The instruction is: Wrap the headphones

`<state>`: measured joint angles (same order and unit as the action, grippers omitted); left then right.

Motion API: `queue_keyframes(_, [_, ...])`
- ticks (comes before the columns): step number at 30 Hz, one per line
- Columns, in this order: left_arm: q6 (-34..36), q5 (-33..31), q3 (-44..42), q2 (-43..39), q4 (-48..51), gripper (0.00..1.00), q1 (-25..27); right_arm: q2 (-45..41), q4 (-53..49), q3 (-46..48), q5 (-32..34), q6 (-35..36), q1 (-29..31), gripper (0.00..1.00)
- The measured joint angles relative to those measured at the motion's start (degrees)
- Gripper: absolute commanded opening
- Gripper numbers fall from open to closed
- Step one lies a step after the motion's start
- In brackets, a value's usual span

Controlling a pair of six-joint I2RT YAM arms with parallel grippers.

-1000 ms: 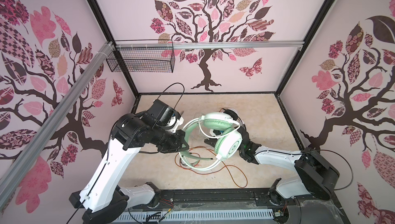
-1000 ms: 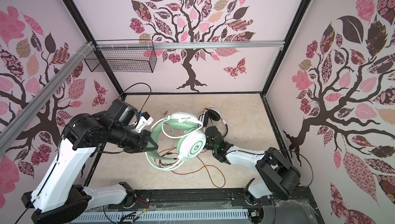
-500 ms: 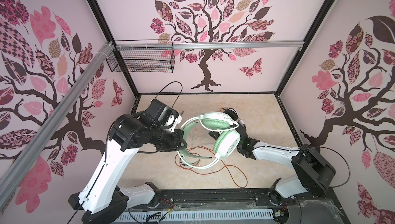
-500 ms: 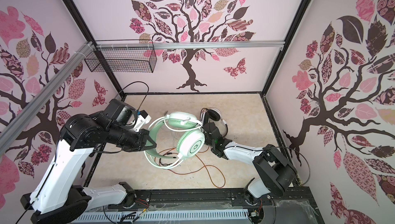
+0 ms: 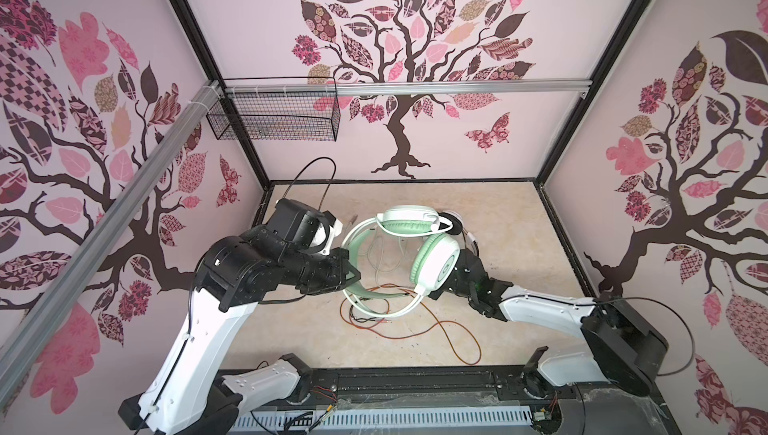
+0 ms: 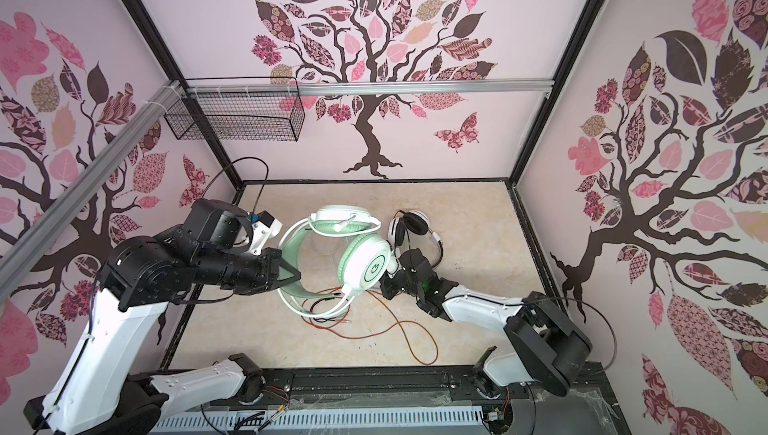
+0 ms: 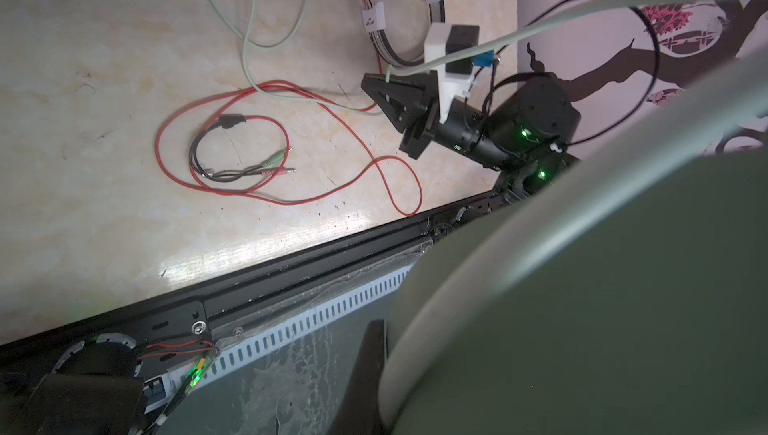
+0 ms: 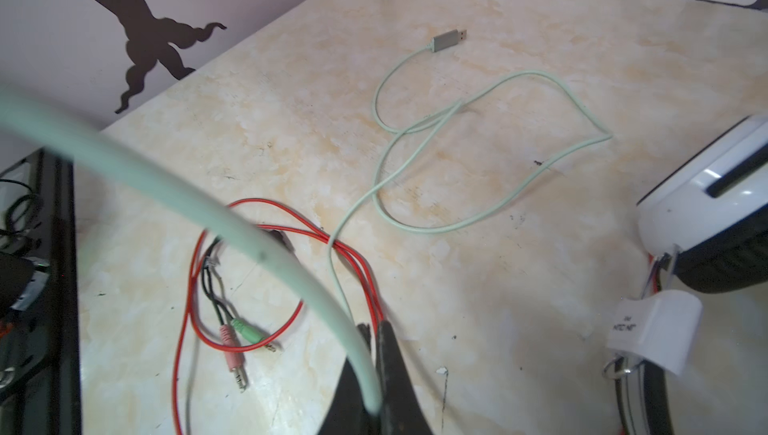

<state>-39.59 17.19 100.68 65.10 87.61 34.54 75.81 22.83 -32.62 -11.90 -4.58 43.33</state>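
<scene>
Beige marbled table (image 5: 291,329) fills the floor of this pink, tree-papered booth. Nearest me, the orange-red cable (image 7: 158,142) sprawls in loose loops by the front rail, its two small plugs lying inside one loop.

Just beyond it, the left tool (image 6: 293,277) is clamped on the band of the mint-green headset (image 6: 365,264) and holds it clear of the table, with one ear cup hanging toward the right arm. The right tool (image 8: 374,329) is pinched tight on the pale green cable (image 8: 436,230) close under that cup. The rest of the cable trails slack across the table to its plug (image 8: 449,40).

The winding looks barely begun. To do it well, I'd say the left arm should hold the headset steady while the right leads the cable round the band in even turns. The pull should be light, so the slack can feed freely. The green line crosses the orange-red one on the table, so a hard pull could drag both.

Farther back, the white-and-black headset (image 6: 415,221) lies flat and untouched. A wire basket (image 5: 274,117) hangs on the far wall.
</scene>
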Motion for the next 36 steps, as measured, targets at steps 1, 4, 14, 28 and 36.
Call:
queue_keyframes(1, [0.00, -0.83, -0.55, -0.15, -1.14, 0.00, -0.04, -1.64, -0.72, 0.22, 0.24, -0.31, 0.48, 0.00])
queue_keyframes(4, [0.70, -4.13, -1.03, 0.31, -3.50, 0.00, -0.17, -7.43, -3.58, 0.50, 1.33, -1.14, 2.27, 0.00])
queue_keyframes(14, [5.73, -19.19, -1.01, 2.12, -5.95, 0.00, -1.73, -19.08, -14.43, 0.42, 3.30, -1.57, 5.40, 0.00])
queue_keyframes(28, [8.85, -17.09, -5.60, 5.88, -14.71, 0.00, -11.06, -18.75, -27.10, -4.02, 11.34, 0.92, 17.90, 0.00])
queue_keyframes(36, [10.54, -15.23, -9.49, 5.97, -17.11, 0.00, -14.58, -17.46, -34.45, -10.03, 14.75, 3.37, 18.38, 0.00])
